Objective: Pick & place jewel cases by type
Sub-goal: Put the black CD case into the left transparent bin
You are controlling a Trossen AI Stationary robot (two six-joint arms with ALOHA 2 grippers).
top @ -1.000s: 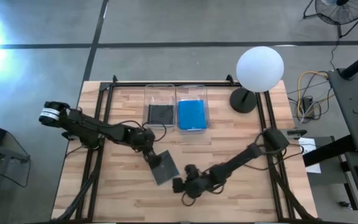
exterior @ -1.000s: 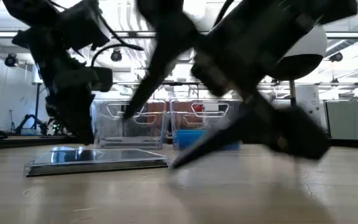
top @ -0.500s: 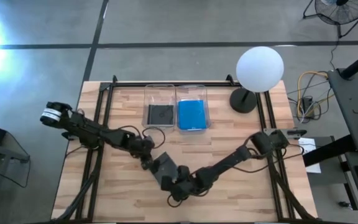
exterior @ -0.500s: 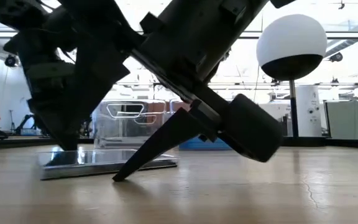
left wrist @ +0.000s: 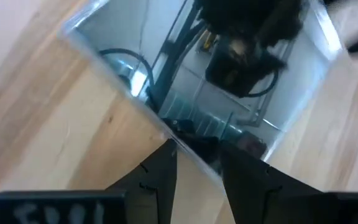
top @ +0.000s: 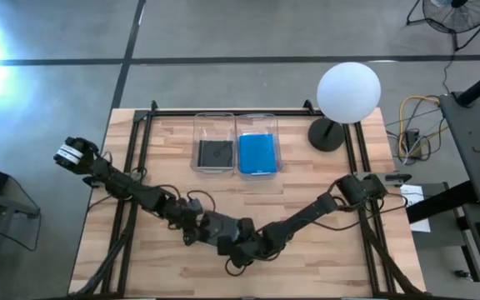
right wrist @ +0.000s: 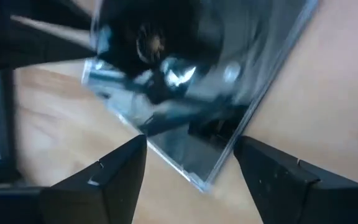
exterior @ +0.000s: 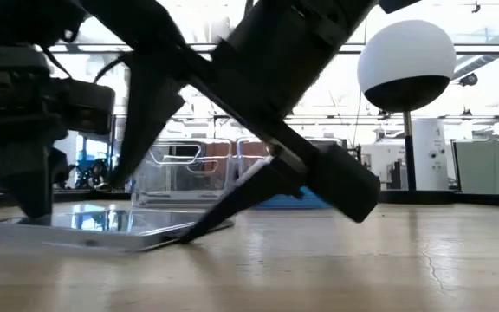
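High view: both arms meet at the near middle of the surface [top: 323, 258], over one dark jewel case [top: 213, 227] lying flat on the wood.
Left tool [left wrist: 194, 171]: fingers spread, one each side of a case corner, not clenched.
Right tool [right wrist: 188, 165]: fingers released wide, straddling the opposite edge of the same case; low view shows a fingertip wedged at that edge.
Sorted so far: one dark case [top: 215, 153] in the left clear bin [top: 197, 142], blue cases [top: 257, 152] in the right bin [top: 274, 142].
Risk: two tools crowd one thin case, so I judge a collision between fingers likely.
Risk: prying at the edge could skid the case along the surface or flip it.
Risk: a corner-only pinch may let it pivot and drop.
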